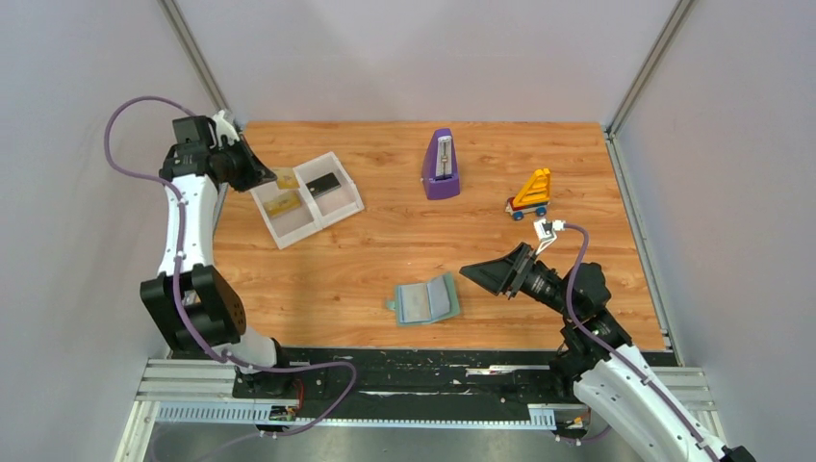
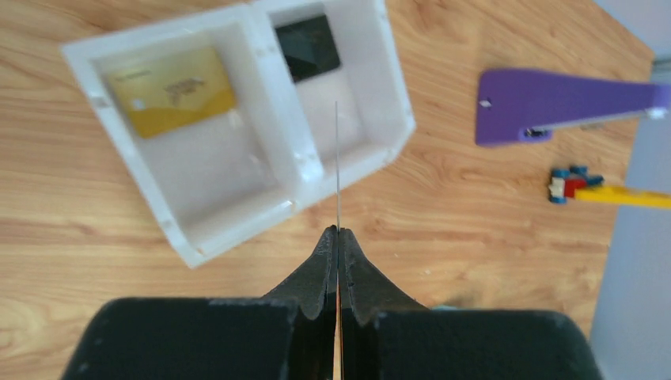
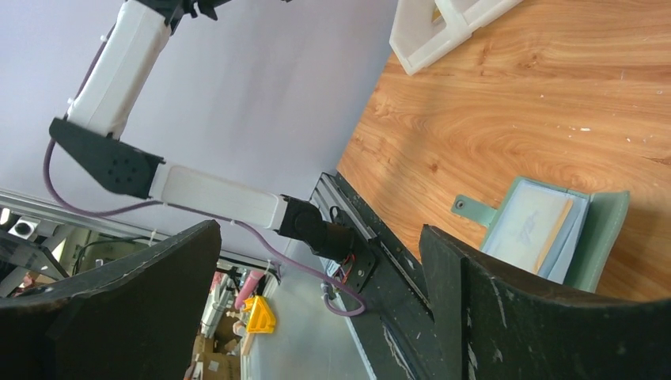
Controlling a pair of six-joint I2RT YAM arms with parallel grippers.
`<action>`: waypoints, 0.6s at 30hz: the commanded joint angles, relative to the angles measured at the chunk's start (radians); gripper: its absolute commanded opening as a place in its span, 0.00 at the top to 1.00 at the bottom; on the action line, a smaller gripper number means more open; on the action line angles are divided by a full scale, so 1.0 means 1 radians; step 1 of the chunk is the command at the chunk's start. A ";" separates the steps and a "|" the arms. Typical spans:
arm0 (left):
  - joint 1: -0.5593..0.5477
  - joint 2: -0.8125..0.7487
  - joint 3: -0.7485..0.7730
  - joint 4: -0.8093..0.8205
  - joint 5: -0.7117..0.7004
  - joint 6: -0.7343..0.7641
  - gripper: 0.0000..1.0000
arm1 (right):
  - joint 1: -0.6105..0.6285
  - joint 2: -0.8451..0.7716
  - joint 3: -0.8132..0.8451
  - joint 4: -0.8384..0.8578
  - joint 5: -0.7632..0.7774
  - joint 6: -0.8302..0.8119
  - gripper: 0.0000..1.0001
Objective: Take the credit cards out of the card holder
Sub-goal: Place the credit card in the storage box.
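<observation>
wooden table (image 1: 385, 252): tray (image 1: 321, 227), card holder (image 1: 424, 301), metronome (image 1: 441, 166), toy (image 1: 530, 195)

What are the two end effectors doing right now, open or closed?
Left end effector: closed on a thin card.
Right end effector: open, empty.

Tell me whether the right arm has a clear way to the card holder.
Probably yes. The right gripper hangs close beside the card holder, jaws open, with nothing standing between them. The left gripper is far off at the tray.

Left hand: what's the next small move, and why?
Probably lower the left hand toward the tray, still shut. It is shut on a thin yellowish card, held edge-on above the white two-compartment plastic tray, where a flat gold card and a flat black card already lie.
</observation>
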 commanded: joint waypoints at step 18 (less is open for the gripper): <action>0.138 0.523 0.334 -0.077 -0.027 0.050 1.00 | 0.003 0.042 0.055 -0.073 0.067 -0.078 0.00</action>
